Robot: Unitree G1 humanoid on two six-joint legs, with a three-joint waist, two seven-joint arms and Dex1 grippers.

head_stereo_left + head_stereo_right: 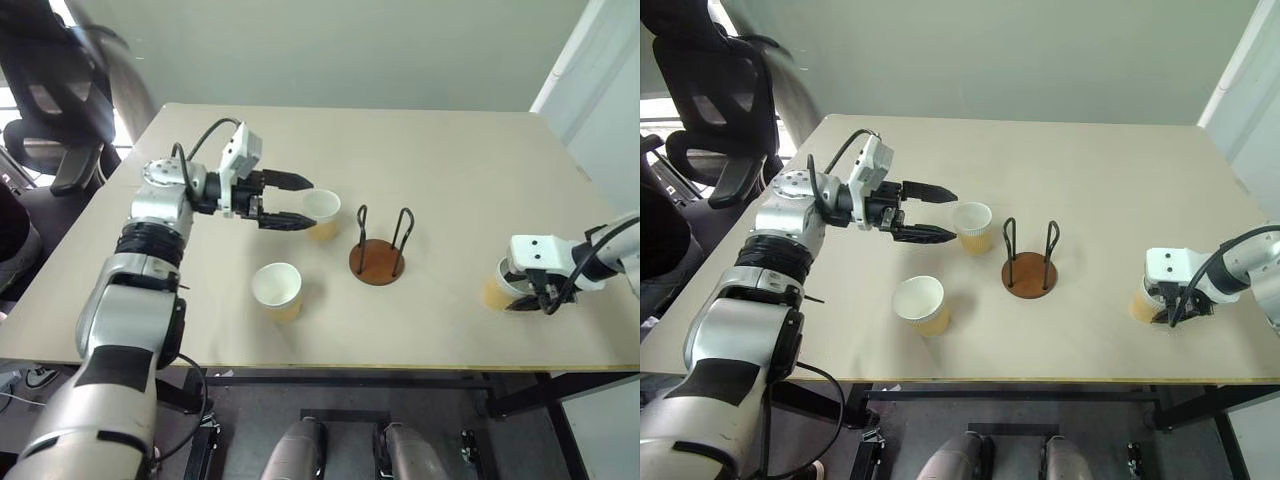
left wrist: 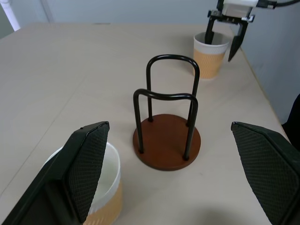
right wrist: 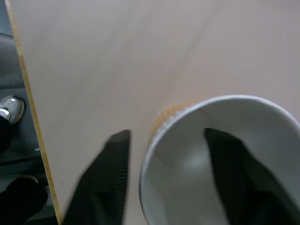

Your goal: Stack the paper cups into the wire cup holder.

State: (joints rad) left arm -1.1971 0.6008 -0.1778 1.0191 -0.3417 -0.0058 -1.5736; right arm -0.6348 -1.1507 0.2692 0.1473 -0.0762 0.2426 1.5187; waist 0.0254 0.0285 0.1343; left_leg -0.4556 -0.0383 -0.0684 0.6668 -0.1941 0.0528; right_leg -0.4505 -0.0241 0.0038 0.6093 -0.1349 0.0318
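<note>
Three paper cups stand upright on the table. One cup (image 1: 322, 212) is just left of the wire cup holder (image 1: 378, 258), and my left gripper (image 1: 298, 203) hovers open beside it, pointing toward the holder; in the left wrist view this cup (image 2: 110, 187) sits by one finger rather than between the two. A second cup (image 1: 277, 290) stands nearer the front edge. The third cup (image 1: 497, 290) is at the far right. My right gripper (image 1: 525, 298) points down over it, with one finger (image 3: 229, 173) inside the cup, the other outside, and a gap still showing.
The tan table (image 1: 450, 150) ends close in front of the right cup and the front cup. A black office chair (image 1: 60, 90) stands off the back left corner. A pale panel (image 1: 600, 90) rises at the right.
</note>
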